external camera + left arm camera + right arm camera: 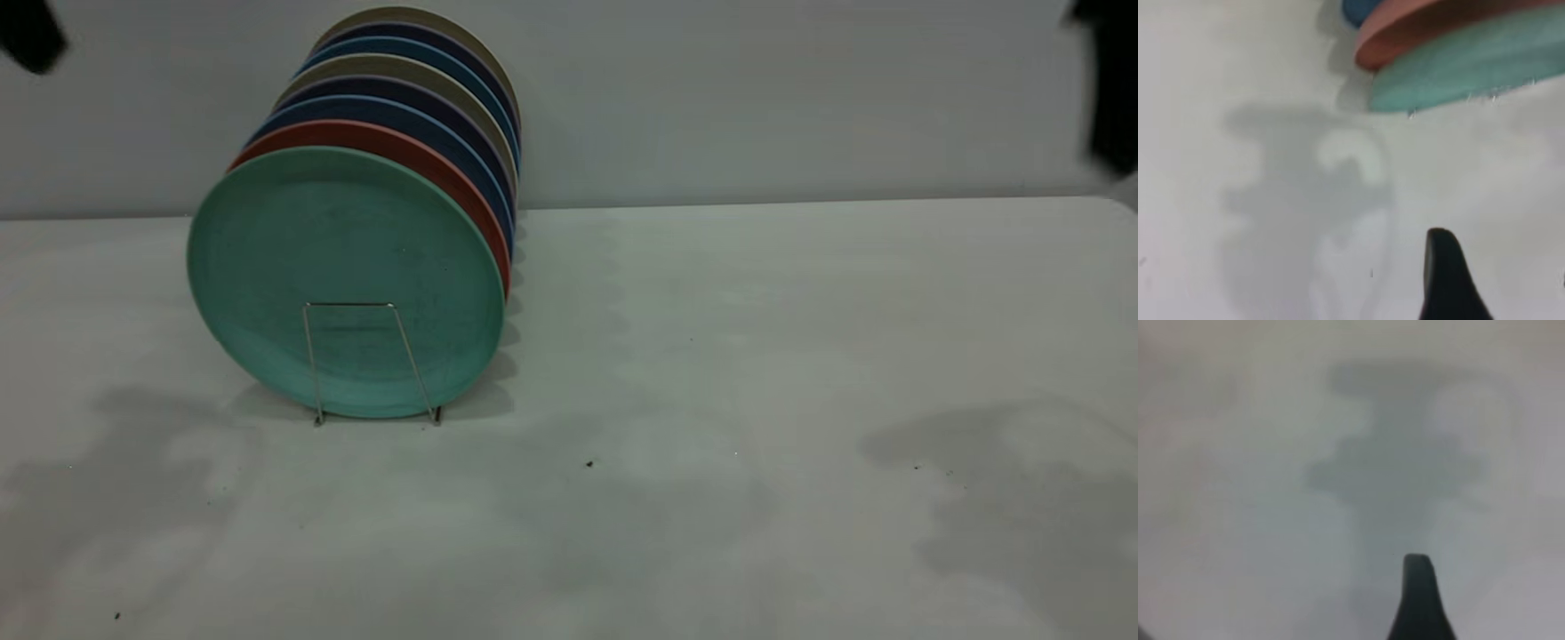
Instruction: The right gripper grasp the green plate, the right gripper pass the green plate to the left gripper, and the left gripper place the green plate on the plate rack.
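**Plate racked — both arms up and clear**

Near table (676, 498): bare grey, only arm shadows at 4 and 8 o'clock from centre.

Green plate (345, 267): stands on edge in the front slot of the plate rack (356, 307), at about 9 o'clock from table centre. The wire loop crosses its lower face and both feet of the loop sit on the table. Salmon-pink plate (427, 156) is right behind it, rims close; I can't tell whether they touch. Dark blue plates (409, 111) and beige ones file away toward 12.

Left gripper (1446, 280): raised, out at 10 o'clock, above the table well clear of the green plate's rim. Only one finger shows and nothing is on it. Jaw gap: open, how far I cannot tell.

Right gripper (1418, 600): high at 2 o'clock, well apart from the rack. One finger over bare table, holding nothing that I can see. Jaw gap: mostly open.

Judgement: placing looks done. To finish well, I keep the left arm well away from the rim, no sideways sweep; a nudge could roll the plate out of the loop or tip the row. The right arm is still moving.
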